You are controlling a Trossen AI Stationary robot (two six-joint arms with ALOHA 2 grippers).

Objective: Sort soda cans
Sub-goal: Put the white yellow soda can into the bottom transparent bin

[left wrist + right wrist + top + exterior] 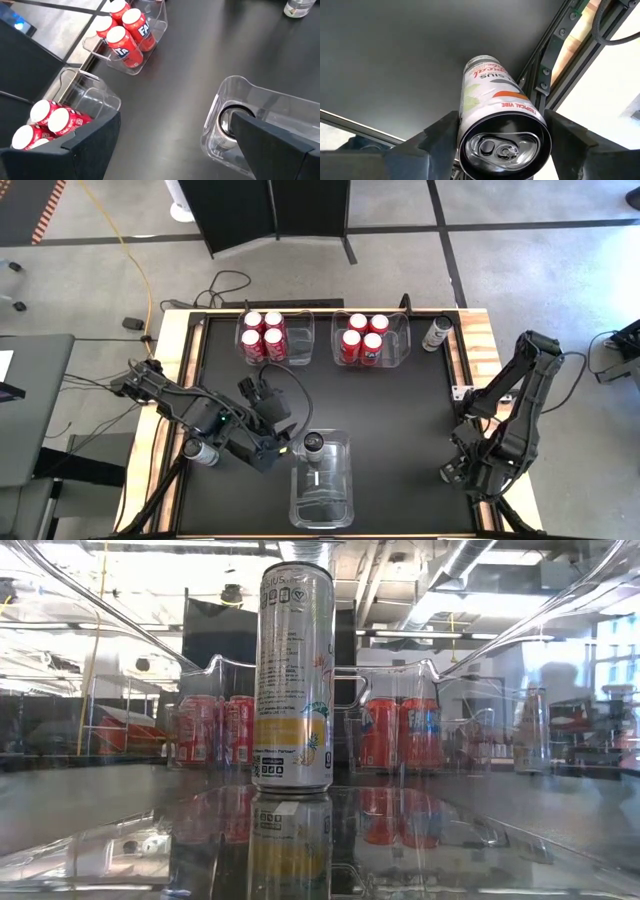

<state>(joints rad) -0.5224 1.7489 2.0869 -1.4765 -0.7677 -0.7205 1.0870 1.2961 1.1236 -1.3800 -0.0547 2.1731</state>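
Note:
Eight red soda cans stand in two clear bins at the table's far side, the left bin and the right bin. One silver can stands upright on the floor of a clear bin at the near middle. My left gripper hangs open just left of that bin, with nothing between its fingers. My right gripper is at the near right edge, pointing down, shut on another silver can. Two more silver cans stand at the far right and the near left edge. My right gripper pinches the silver can's side wall just below its top rim between its two fingers, one on each side. The fingers come from above and point down along the upright can. Whether its base is still on the black mat, I cannot tell.
The table's metal frame rail runs close beside the can in my right gripper. The black mat lies bare between the far bins and the near bin. The left arm reaches in from the left edge.

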